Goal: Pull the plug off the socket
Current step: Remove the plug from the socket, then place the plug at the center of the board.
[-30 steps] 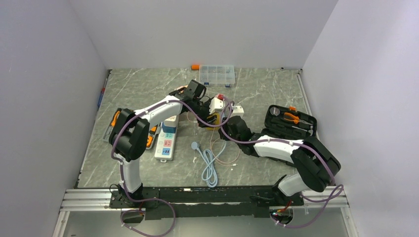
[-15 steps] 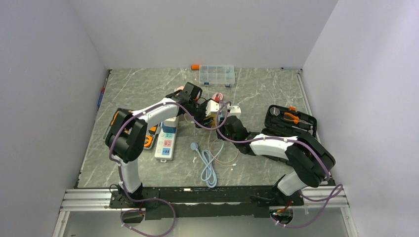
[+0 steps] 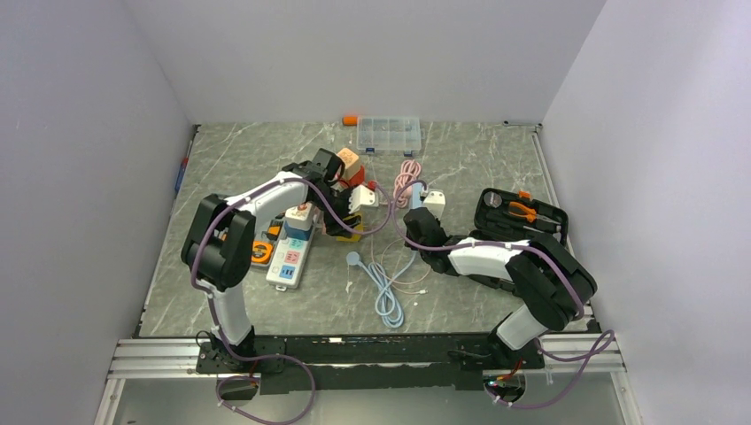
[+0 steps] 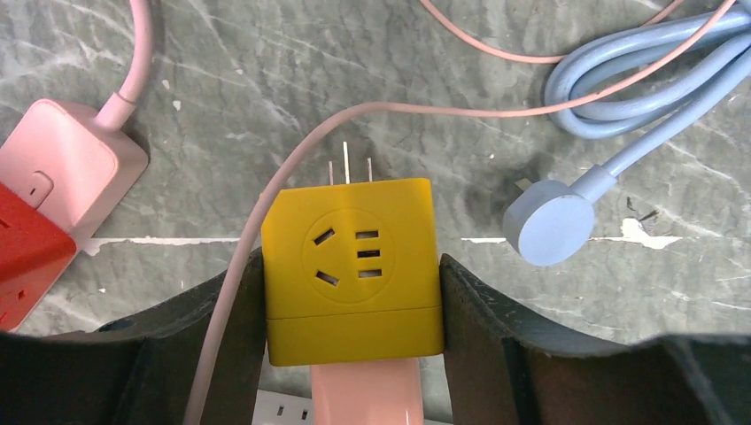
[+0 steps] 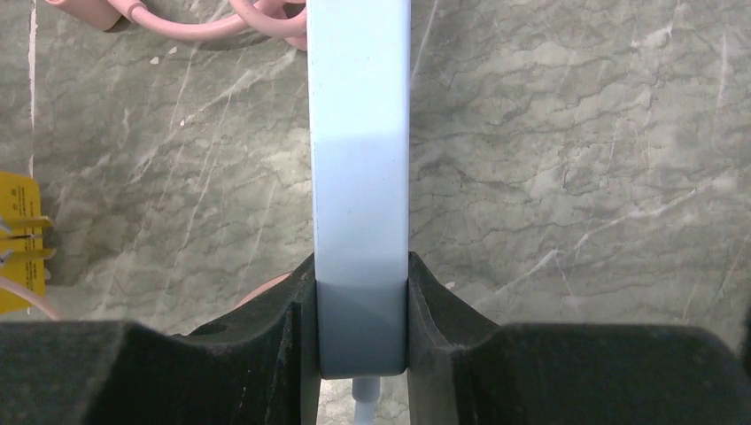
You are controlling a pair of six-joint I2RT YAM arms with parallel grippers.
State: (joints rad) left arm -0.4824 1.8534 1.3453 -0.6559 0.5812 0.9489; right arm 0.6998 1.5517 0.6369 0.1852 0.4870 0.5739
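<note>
The left pincer [image 4: 350,292] is gripping the plug [image 4: 350,266], a yellow cube, with one finger pressing on each side. The cube's metal pins are sticking out bare over the table [image 4: 496,97] and touching nothing. The right pincer [image 5: 361,310] is holding the socket [image 5: 359,177] narrowly. This is a long pale bar seen edge-on, so its outlet faces are not showing, and a pale blue cord is leaving its lower end. In the top view the socket [image 3: 415,195] is sitting right of centre and the plug [image 3: 348,228] is hanging to its left, the two clearly apart.

Judging from the bare pins and that gap, the pull itself is looking done. What is probably left is setting both pieces down and letting go.

A thin pink cord [image 4: 266,221] is running along the plug's left side, right by the left pincer's finger, and it is looking likely to snag when the arm moves. A pink block is peeking out under the plug, though it cannot be told whether the two are joined. A pink adapter [image 4: 62,168] and a red cube [image 4: 22,257] are lying just to the left. A blue cable [image 4: 549,221] with a round head is lying to the right, coiling between the two arms. A second power strip [image 3: 290,252] with coloured faces is lying under the left arm. A clear parts box [image 3: 388,135] and an open tool case [image 3: 518,217] are sitting well clear.
</note>
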